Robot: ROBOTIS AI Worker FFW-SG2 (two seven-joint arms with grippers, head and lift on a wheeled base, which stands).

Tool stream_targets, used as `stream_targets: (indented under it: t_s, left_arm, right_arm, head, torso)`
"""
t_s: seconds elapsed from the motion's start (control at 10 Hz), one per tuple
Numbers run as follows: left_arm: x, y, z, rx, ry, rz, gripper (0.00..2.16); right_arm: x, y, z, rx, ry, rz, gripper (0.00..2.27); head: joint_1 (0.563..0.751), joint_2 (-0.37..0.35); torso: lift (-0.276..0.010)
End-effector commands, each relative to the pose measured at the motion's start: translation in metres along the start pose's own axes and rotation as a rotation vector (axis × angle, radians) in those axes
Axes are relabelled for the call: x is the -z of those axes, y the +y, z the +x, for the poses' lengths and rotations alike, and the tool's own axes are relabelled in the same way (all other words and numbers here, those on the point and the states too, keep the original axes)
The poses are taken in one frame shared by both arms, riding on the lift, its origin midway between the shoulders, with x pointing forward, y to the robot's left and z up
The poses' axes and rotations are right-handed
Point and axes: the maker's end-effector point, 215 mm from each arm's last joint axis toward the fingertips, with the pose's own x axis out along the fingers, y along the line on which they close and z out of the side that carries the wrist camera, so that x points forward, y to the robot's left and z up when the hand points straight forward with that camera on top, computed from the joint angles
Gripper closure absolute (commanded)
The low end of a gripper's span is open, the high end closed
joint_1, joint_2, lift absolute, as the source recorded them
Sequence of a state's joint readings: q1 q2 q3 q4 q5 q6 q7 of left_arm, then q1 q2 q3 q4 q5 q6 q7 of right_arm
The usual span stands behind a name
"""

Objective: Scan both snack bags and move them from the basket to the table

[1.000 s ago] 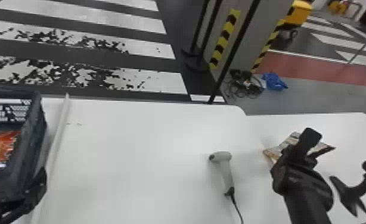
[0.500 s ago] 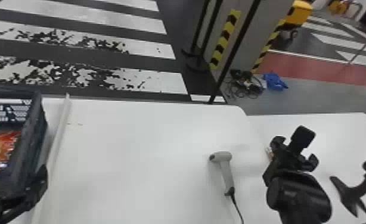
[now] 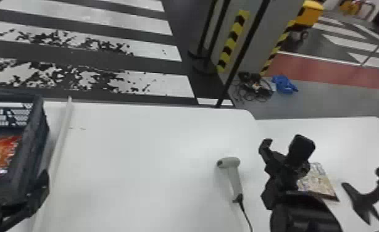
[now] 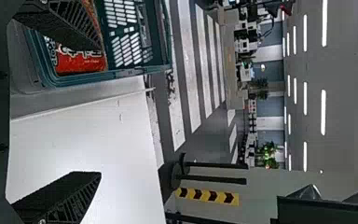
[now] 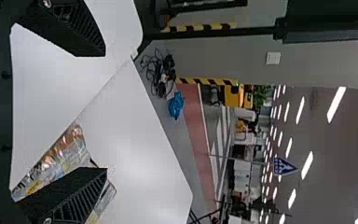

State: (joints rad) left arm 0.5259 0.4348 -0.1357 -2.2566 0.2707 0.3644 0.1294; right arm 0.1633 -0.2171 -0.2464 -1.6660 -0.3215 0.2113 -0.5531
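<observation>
Over the right part of the table my right gripper is open, left of and partly in front of a pale snack bag lying flat. In the right wrist view the same bag lies partly behind one finger of my open right gripper. My left gripper is beside the dark basket at the far left; in the left wrist view the left gripper stands open with nothing held. A red-orange snack bag lies inside the basket. The grey scanner lies on the white table.
A black scanner stand is at the right, beyond the pale bag. The scanner's cable runs to the front edge. A white strip lies along the basket's right side, and a dark pole rises behind the table.
My right gripper has moved left from over the pale bag, uncovering more of it, and its fingers now show spread. The left arm has stayed in place.
</observation>
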Motion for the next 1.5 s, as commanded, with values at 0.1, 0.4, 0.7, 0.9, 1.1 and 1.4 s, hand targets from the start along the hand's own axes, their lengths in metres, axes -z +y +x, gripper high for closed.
stream_targets:
  t_s: [0.1, 0.4, 0.7, 0.9, 1.1, 1.4]
  left_arm:
    - [-0.001, -0.003, 0.000, 0.003, -0.002, -0.003, 0.03]
    - [-0.001, -0.006, -0.001, 0.000, -0.004, 0.004, 0.03]
    - [-0.006, -0.004, -0.004, -0.017, -0.011, 0.011, 0.03]
    - [-0.018, 0.003, -0.010, -0.044, -0.029, 0.007, 0.03]
    - [-0.030, 0.022, -0.016, -0.075, -0.051, -0.006, 0.03]
    - [-0.055, 0.085, -0.022, -0.154, -0.114, -0.071, 0.03]
  right_arm:
    - [-0.015, 0.047, -0.040, -0.175, -0.074, 0.025, 0.05]
    - [-0.034, 0.119, -0.117, -0.401, -0.171, -0.048, 0.05]
    - [0.013, 0.169, -0.190, -0.531, -0.024, -0.179, 0.05]
    - [0.017, 0.185, -0.225, -0.569, -0.051, -0.160, 0.05]
    - [0.014, 0.189, -0.241, -0.587, -0.071, -0.117, 0.05]
    - [0.002, 0.184, -0.245, -0.585, -0.106, -0.087, 0.05]
  head:
    - [0.695, -0.350]
    - [0.695, -0.309]
    - [0.695, -0.183]
    - [0.695, -0.120]
    - [0.695, -0.062]
    - [0.695, 0.010]
  torso:
    - [-0.098]
    - [-0.098]
    - [-0.098]
    - [-0.098]
    - [-0.098]
    - [-0.098]
